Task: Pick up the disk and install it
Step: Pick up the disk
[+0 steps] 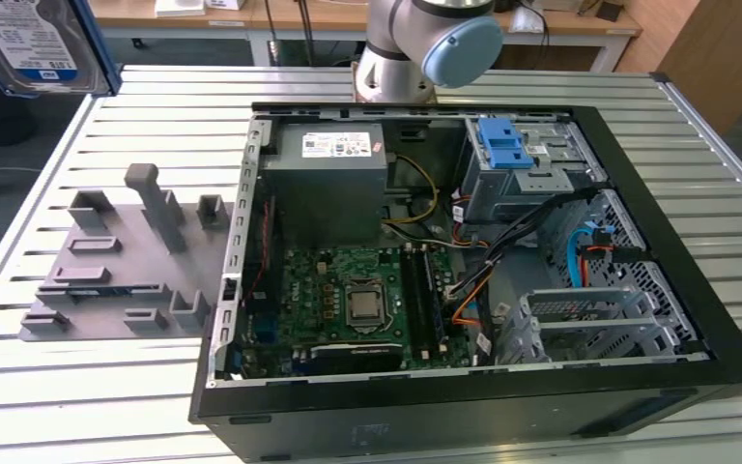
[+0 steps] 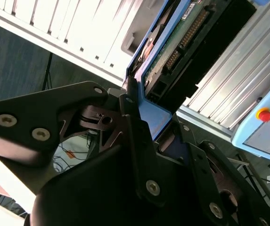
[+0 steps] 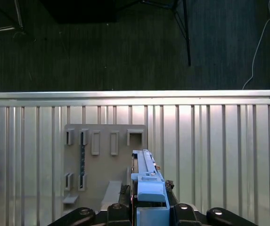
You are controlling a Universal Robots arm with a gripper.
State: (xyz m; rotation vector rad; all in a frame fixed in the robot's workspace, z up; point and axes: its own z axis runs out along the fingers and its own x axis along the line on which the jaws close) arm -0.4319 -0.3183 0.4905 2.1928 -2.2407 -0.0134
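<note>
The disk [image 1: 34, 43], silver with a blue-and-white label and a blue carrier bracket, hangs high above the table's far corner at the exterior view's left. In both wrist views my gripper [image 2: 156, 125] is shut on it. Black fingers [image 2: 131, 113] clamp the blue bracket, and the disk's [image 2: 186, 42] circuit-board underside shows beyond them. In the first wrist view the disk [image 3: 146, 181] stands edge-on between the fingers of the gripper [image 3: 149, 212], above the grey slotted fixture [image 3: 102, 160].
An open black computer case [image 1: 680, 319] lies on the slatted metal table [image 1: 88, 406], with a motherboard, a grey power supply box [image 1: 326, 169] and a silver drive cage with a blue latch [image 1: 516, 155]. The grey fixture [image 1: 113, 261] sits left of it. The arm's base [image 1: 410, 48] stands behind.
</note>
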